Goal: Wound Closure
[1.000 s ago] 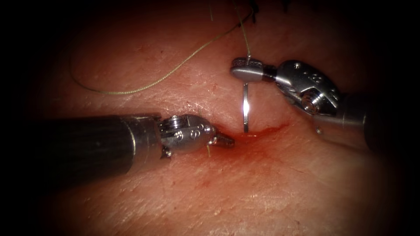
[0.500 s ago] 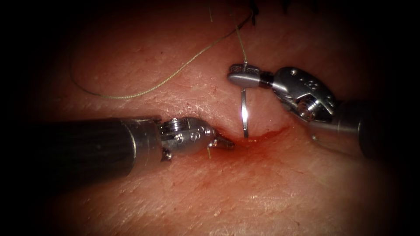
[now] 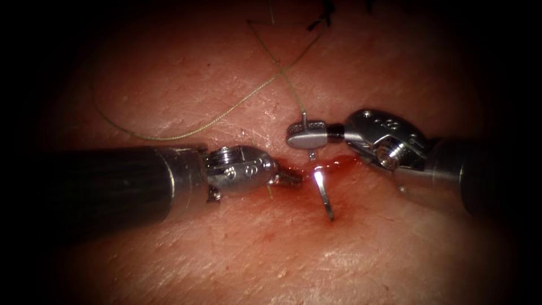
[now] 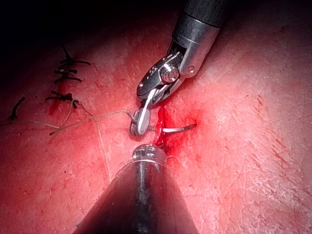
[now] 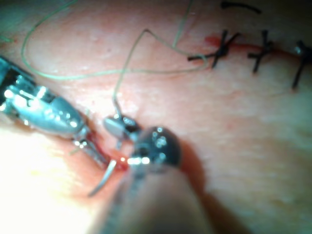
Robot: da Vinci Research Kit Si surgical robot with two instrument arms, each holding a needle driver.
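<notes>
My right tool [image 3: 305,135] pinches the needle [image 3: 323,195] near its thread end, its point poking out below the cut [image 3: 333,165], while my left tool [image 3: 289,179] grips the tissue [image 3: 350,248]; a hard tug could rip it

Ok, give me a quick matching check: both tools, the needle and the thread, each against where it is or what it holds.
1 right tool
2 left tool
3 needle
4 thread

a tip at the left end of the cut, holding neither needle nor thread
b shut on the needle near its thread end
c looped above the cut
d crosses the cut, point below it

Pairs: 1-b, 2-a, 3-d, 4-c
</notes>
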